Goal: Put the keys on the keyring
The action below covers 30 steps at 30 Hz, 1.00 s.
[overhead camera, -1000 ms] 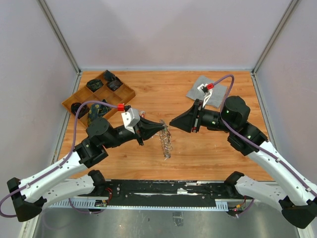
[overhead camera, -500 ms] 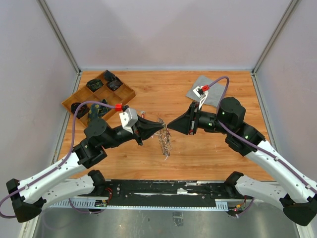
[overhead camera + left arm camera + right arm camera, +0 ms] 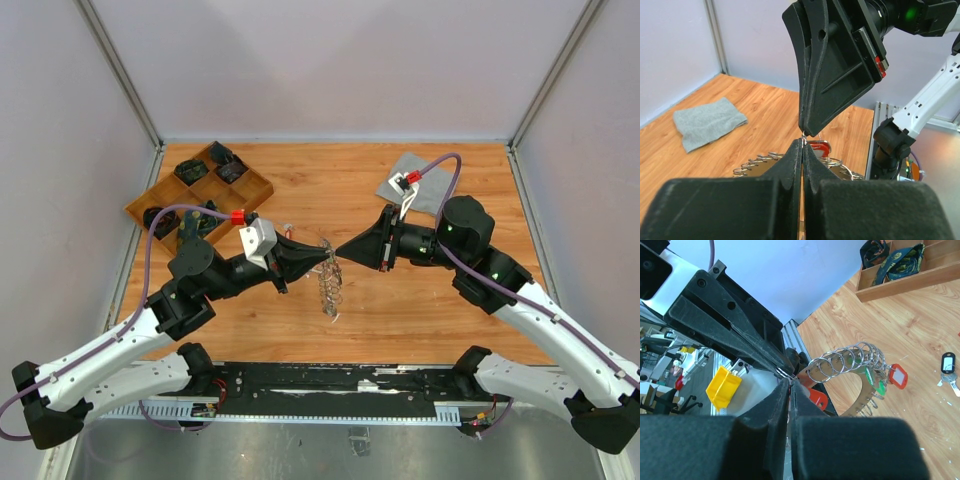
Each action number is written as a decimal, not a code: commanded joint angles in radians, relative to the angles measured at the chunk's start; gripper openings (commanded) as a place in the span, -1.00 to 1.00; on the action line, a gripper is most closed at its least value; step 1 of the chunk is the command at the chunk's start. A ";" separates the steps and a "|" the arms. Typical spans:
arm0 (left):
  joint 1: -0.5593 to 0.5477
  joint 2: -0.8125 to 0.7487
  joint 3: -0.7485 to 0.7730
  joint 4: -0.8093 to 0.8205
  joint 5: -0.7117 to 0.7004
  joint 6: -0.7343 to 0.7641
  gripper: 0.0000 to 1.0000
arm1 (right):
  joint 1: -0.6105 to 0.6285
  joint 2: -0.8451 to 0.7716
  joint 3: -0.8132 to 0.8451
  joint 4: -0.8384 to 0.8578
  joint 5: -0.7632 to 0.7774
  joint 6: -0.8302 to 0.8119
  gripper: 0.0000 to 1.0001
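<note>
The keyring (image 3: 331,285), a thin ring fringed with small split rings, hangs on edge over the table. It also shows in the left wrist view (image 3: 757,163) and the right wrist view (image 3: 850,358). My left gripper (image 3: 326,256) is shut on its top edge (image 3: 802,143). My right gripper (image 3: 342,251) is shut, tip to tip with the left one, with a red-tagged key (image 3: 817,398) at its fingertips (image 3: 782,390). That tag shows behind the left fingertips (image 3: 820,148). More keys hang on the ring, with a red tag (image 3: 898,376) and green tags (image 3: 876,383). A black-tagged key (image 3: 947,364) lies loose on the table (image 3: 287,227).
A wooden compartment tray (image 3: 200,190) with dark items stands at the back left and shows in the right wrist view (image 3: 900,267). A grey cloth (image 3: 425,185) lies at the back right and also shows in the left wrist view (image 3: 707,122). Walls enclose three sides.
My right gripper has moved left until its tip meets the left gripper's tip at the top of the keyring. The left gripper and the ring have barely shifted.
</note>
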 commanded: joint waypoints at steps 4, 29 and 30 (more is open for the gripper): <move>-0.003 -0.014 0.007 0.070 0.002 -0.004 -0.99 | 0.018 -0.014 -0.010 0.049 0.011 0.014 -0.99; -0.002 -0.018 0.004 0.098 0.044 -0.017 -0.99 | 0.033 0.028 0.023 -0.046 0.031 -0.050 -0.99; -0.003 -0.017 0.004 0.100 0.047 -0.017 -0.99 | 0.035 0.028 0.023 -0.042 0.029 -0.049 -0.99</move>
